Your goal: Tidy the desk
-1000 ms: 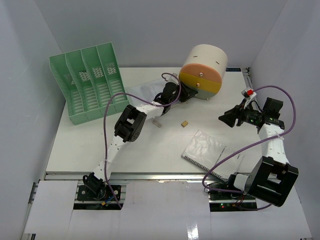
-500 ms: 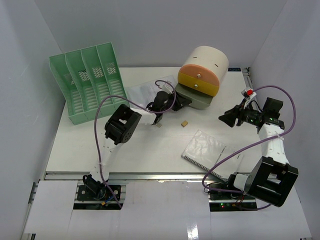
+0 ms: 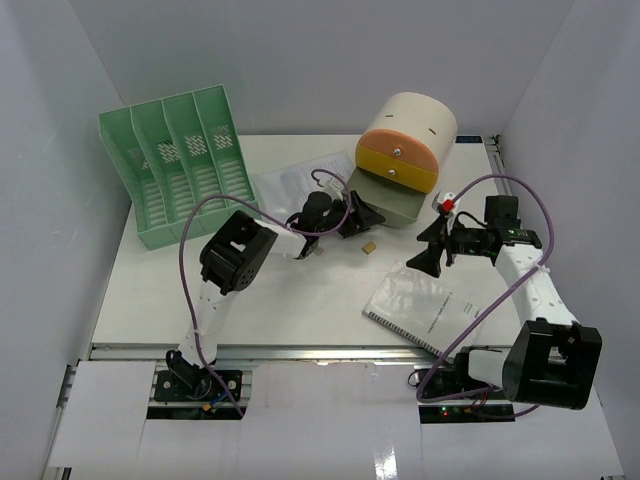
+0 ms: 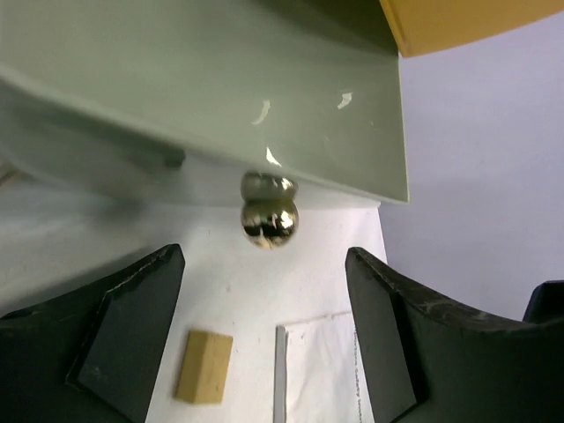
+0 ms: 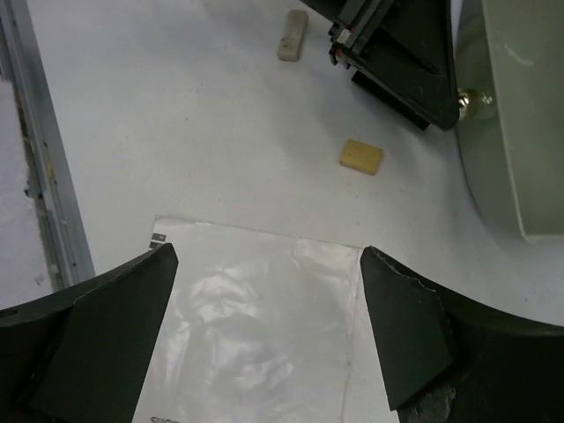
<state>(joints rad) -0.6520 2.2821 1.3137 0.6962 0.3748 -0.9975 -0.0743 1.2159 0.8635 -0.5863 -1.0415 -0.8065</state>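
The desk is a white tabletop. At its back stands a round-topped drawer unit, its bottom grey-green drawer pulled out. My left gripper is open just in front of that drawer. In the left wrist view the drawer's brass knob hangs free beyond the left gripper. A tan block lies below it. My right gripper hangs open over the far corner of a notebook in a shiny sleeve. Nothing is between its fingers in the right wrist view, where the right gripper is above the notebook.
A green file rack stands at the back left. A clear-sleeved sheet lies behind the left arm. A pale eraser lies near the tan block. An aluminium rail runs along the desk edge.
The bottom drawer came out with the left gripper on its knob, then that gripper let go and opened. The right arm swung left and down over the notebook, opening wider.
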